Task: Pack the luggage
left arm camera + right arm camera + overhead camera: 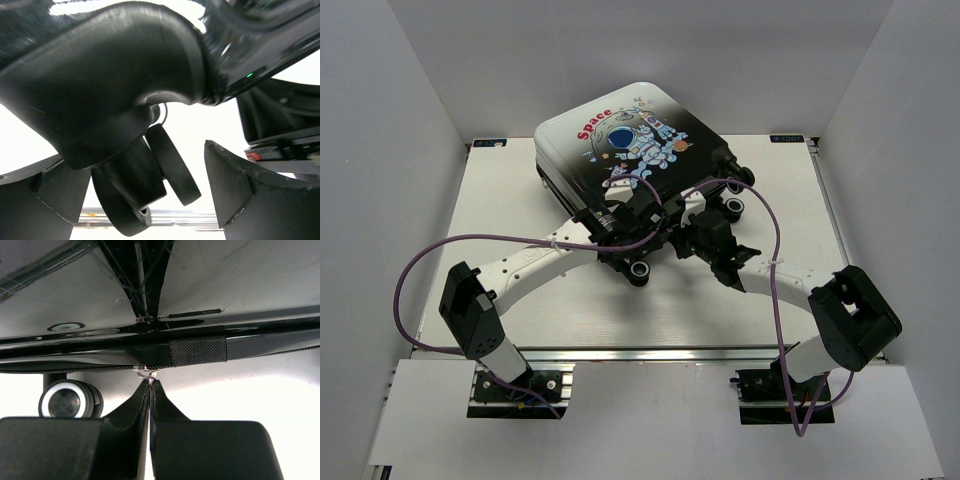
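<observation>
- A white surface (510, 200) sits inside plain white walls; my two arms reach forward from its near edge, each trailing a purple cable (430, 260).
- The luggage (630, 135) lies flat toward the far middle of the surface, astronaut print and red "Space" word facing up, its wheeled end toward me.
- My left claw (135, 167) is spread wide, one finger on either side of a black wheel (170, 162) under the case's corner. (I cannot tell whether either finger touches it.)
- My right claw (150, 385) is pinched fully together on a small metal zip pull (145, 371) at the case's black seam; the case's glossy shell shows above the seam, mirroring my claw.
- Risk: the pull is thin and gripped only at my fingertips, so a tug off the line of the zip could slip it free.
- Risk: the case rides on wheels, and my left claw is not clamped on anything, so hauling the zip may drag the whole case instead of running the slider.
- Risk: cloth along the seam could catch in the teeth and jam it.
</observation>
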Controlling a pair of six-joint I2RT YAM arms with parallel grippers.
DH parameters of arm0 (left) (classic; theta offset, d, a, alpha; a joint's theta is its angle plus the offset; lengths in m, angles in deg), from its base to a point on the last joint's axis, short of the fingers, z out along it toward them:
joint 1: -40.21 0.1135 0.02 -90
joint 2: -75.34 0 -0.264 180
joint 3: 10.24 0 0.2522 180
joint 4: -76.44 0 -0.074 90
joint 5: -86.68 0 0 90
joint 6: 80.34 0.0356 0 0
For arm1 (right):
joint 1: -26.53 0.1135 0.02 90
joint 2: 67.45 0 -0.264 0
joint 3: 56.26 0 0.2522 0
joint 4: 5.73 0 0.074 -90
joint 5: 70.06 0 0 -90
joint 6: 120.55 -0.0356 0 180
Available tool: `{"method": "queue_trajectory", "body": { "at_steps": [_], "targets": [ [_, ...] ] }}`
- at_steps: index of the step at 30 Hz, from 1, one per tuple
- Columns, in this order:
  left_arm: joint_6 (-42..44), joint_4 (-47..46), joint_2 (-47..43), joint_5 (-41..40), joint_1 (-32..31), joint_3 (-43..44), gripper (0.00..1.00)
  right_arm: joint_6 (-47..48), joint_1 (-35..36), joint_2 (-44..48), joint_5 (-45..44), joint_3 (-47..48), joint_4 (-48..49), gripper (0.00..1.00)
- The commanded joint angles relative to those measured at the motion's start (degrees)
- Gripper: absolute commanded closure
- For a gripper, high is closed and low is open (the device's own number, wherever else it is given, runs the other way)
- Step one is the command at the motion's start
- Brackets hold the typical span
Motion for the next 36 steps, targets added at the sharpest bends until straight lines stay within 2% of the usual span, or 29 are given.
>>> {"method": "queue_trajectory", "body": {
  "at_steps": [1, 4, 6, 10, 11, 13, 14, 16, 17, 18, 24, 29, 32, 34, 36],
  "targets": [
    [-3.2, 0.6, -1.5, -1.9, -0.3, 3.4, 0.02, 1.4, -0.7, 3.1, -2.5, -1.0, 2.2, 1.00],
    [-6.5, 4.3, 0.6, -2.8, -0.3, 5.3, 0.02, 2.2, -0.6, 3.8, -3.7, -1.9, 2.6, 1.00],
    [-6.5, 2.7, 0.9, -2.6, -0.3, 4.9, 0.02, 2.7, -0.6, 4.0, -4.0, -2.9, 3.1, 1.00],
    [-5.8, 0.9, 2.1, -1.2, -0.3, 4.1, 0.27, 2.8, -0.7, 4.0, -4.8, -3.7, 4.3, 1.00],
    [-6.0, 1.5, 2.4, -1.2, -0.3, 4.4, 0.42, 2.8, -0.7, 4.0, -5.1, -3.7, 4.4, 1.00],
    [-6.4, 3.1, 3.1, -1.4, -0.3, 4.6, 0.62, 2.9, -0.7, 3.9, -6.3, -3.6, 4.5, 1.00],
    [-6.8, 3.7, 3.1, -1.7, -0.3, 4.5, 0.78, 2.9, -0.7, 3.9, -7.0, -3.5, 4.5, 1.00],
    [-8.1, 6.1, 2.5, -2.9, -0.3, 4.0, 0.87, 2.0, -0.9, 3.7, -10.3, -3.0, 3.9, 1.00],
    [-8.7, 7.0, 2.1, -3.4, 0.3, 3.1, 0.97, 1.5, -1.3, 3.6, -12.2, -3.0, 3.2, 1.00],
    [-9.0, 7.9, 1.4, -3.7, 1.0, 2.2, 1.00, 0.9, -2.0, 3.3, -15.2, -2.5, 2.7, 1.00],
    [-12.0, 13.0, -4.7, -11.2, 1.5, -3.3, 1.00, -2.7, -9.9, 0.3, -20.6, -2.2, 1.5, 1.00],
    [-11.1, 12.8, -6.8, -11.2, 3.5, -6.2, 1.00, -3.5, -16.5, -3.9, -21.3, -0.6, 4.7, 1.00],
    [-9.8, 12.3, -7.3, -10.4, 5.4, -8.1, 1.00, -3.9, -20.1, -6.7, -21.5, 0.2, 12.0, 1.00],
    [-9.5, 12.6, -7.5, -10.3, 6.1, -8.4, 1.00, -6.5, -22.4, -7.4, -22.0, 2.8, 10.1, 1.00],
    [-9.1, 12.4, -8.2, -10.4, 6.8, -8.7, 1.00, -9.5, -25.2, -7.6, -22.7, 3.2, 12.4, 1.00]
  ]
}}
